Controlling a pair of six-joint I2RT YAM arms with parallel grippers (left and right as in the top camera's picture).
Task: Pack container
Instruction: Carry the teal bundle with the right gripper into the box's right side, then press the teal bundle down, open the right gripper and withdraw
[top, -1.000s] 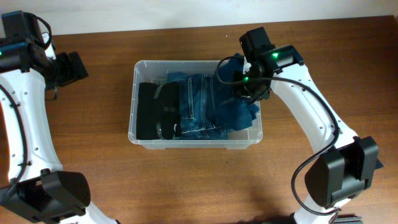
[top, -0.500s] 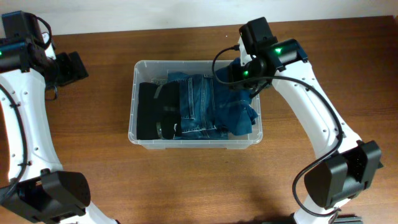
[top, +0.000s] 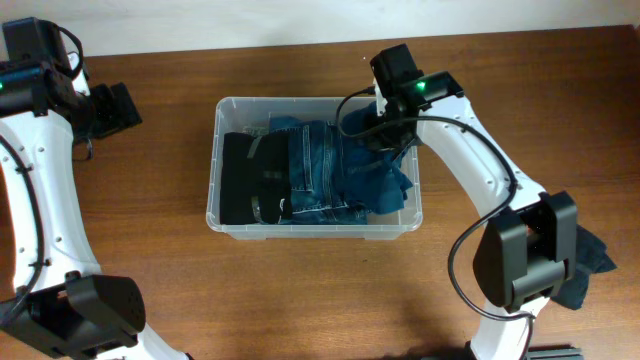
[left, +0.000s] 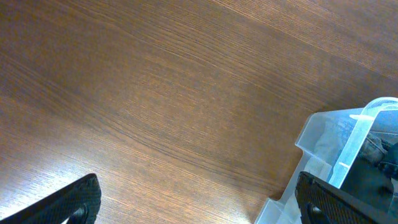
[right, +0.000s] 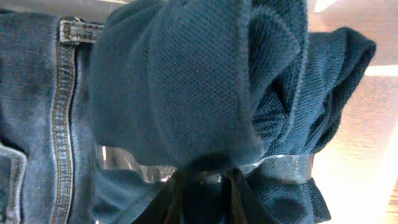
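The clear plastic container (top: 214, 208) stands mid-table. It holds a black garment (top: 245, 180) at its left, folded jeans (top: 320, 170) in the middle and a dark teal shirt (top: 388, 185) at its right. My right gripper (top: 385, 128) is over the container's far right corner, shut on a bunched part of the teal shirt (right: 205, 81), with its fingers (right: 205, 196) pinching the cloth. The jeans (right: 37, 93) lie to the left in that view. My left gripper (top: 120, 105) is open and empty above bare table, left of the container corner (left: 323, 134).
Another dark blue cloth (top: 592, 255) lies at the table's right edge, by the right arm's base. The wooden table (top: 300, 300) stretches in front of the container. The left gripper's fingers (left: 199, 205) frame bare wood.
My right gripper has moved lower with the teal shirt in it. The left arm has not moved.
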